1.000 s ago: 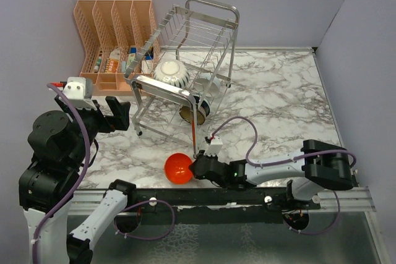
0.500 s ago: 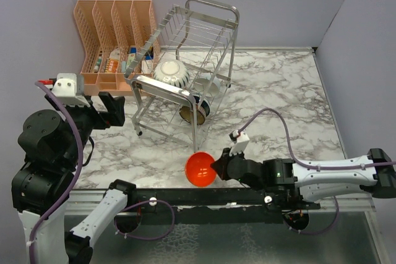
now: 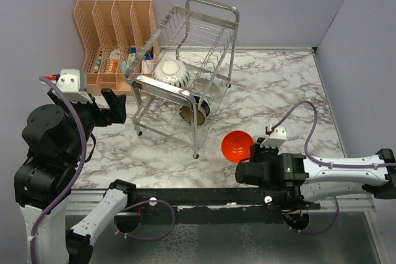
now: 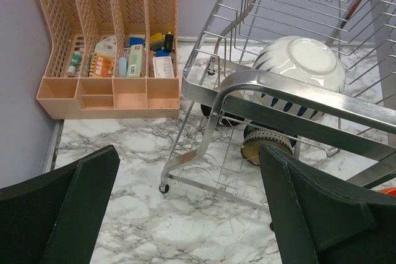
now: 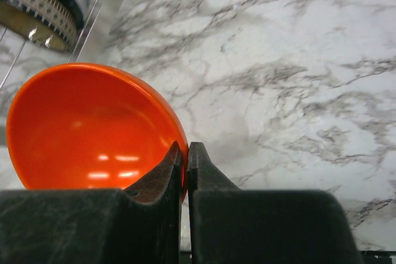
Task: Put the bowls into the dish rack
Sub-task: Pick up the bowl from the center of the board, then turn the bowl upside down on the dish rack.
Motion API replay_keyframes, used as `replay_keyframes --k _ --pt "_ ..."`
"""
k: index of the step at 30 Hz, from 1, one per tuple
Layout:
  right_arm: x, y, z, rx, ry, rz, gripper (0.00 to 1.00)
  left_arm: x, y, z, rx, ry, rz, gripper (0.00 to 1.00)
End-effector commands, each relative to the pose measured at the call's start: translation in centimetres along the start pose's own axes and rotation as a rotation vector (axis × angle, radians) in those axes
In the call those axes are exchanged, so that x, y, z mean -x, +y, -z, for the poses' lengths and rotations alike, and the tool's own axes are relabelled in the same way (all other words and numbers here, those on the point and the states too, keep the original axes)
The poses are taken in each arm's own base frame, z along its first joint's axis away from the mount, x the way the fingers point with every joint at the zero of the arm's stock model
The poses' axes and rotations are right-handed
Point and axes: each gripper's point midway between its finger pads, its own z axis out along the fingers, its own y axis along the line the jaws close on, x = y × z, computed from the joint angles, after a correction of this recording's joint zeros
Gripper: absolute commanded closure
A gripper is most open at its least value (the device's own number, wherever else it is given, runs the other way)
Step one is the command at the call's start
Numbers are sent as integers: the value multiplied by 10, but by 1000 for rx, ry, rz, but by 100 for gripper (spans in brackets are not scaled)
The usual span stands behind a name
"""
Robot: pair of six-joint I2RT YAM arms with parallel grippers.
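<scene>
A glossy red-orange bowl (image 3: 237, 146) hangs tilted over the marble to the right of the dish rack's front leg. My right gripper (image 3: 249, 154) is shut on its rim (image 5: 179, 146), one finger inside the bowl (image 5: 93, 128) and one outside. The steel wire dish rack (image 3: 204, 35) stands at the back left. A white bowl with blue pattern (image 3: 171, 73) lies upside down on its upper tier (image 4: 301, 69). A patterned bowl (image 3: 193, 111) sits on edge in the lower tier (image 4: 266, 143). My left gripper (image 3: 116, 108) is open and empty, left of the rack (image 4: 189, 153).
A peach slotted organiser (image 3: 114, 35) with small items stands against the back wall, left of the rack (image 4: 105, 41). The rack's small caster foot (image 4: 163, 187) rests on the marble in front of my left fingers. Grey walls close in on both sides.
My right arm has swung to the right with the red-orange bowl, from in front of the rack's front leg to its right side. The left gripper shifted only slightly.
</scene>
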Motion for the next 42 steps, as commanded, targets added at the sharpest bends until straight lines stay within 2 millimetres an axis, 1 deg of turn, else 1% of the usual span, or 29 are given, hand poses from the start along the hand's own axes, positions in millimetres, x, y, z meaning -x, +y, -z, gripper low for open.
replay_keyframes --k 1,4,8,11,12,17,19,20,22,25,27,28,30,34,38,39,40,41,42 --pt "54 -23 -2 -94 -290 -76 99 7 -3 -3 -12 -28 2 1" --pt "65 -20 -3 -80 -373 -98 99 3 -3 -5 -16 -21 -1 1" --pt "73 -8 -8 -93 -442 -62 99 0 -3 -7 -16 -21 -5 1" --pt "77 -12 -12 -123 -464 -82 99 -1 -3 -8 -14 -17 -10 1" --pt "77 -11 -14 -132 -466 -70 99 -1 -3 -8 -14 -18 -10 1" --pt "75 11 -18 -146 -451 -42 99 0 -3 -10 -14 -21 -14 1" --pt "80 20 -16 -144 -448 -49 99 2 -3 -9 -13 -26 -17 1" --pt "86 25 -13 -139 -449 -63 99 4 -3 -8 -13 -30 -17 1" --pt "105 33 -4 -124 -459 -97 99 8 -3 -7 -13 -40 -16 1" --pt "142 40 15 -101 -475 -151 99 14 -3 -4 -17 -56 -14 1" --pt "166 44 28 -92 -474 -164 99 16 -3 -3 -17 -62 -15 1" --pt "175 45 33 -93 -466 -147 99 17 -4 -3 -17 -64 -16 1" --pt "194 53 46 -77 -441 -138 99 18 -4 -4 -19 -68 -16 1" --pt "215 73 66 -29 -408 -86 99 21 -6 -8 -26 -74 -16 1" --pt "231 88 80 11 -393 -51 99 26 -10 -10 -41 -79 -16 1" --pt "235 95 83 29 -380 -24 99 27 -10 -10 -43 -81 -16 1" --pt "240 107 87 70 -366 12 99 29 -11 -10 -44 -84 -16 1" --pt "246 122 92 146 -357 68 99 32 -11 -8 -47 -92 -16 1" --pt "270 157 109 326 -425 30 99 34 -12 -8 -49 -97 -17 1"
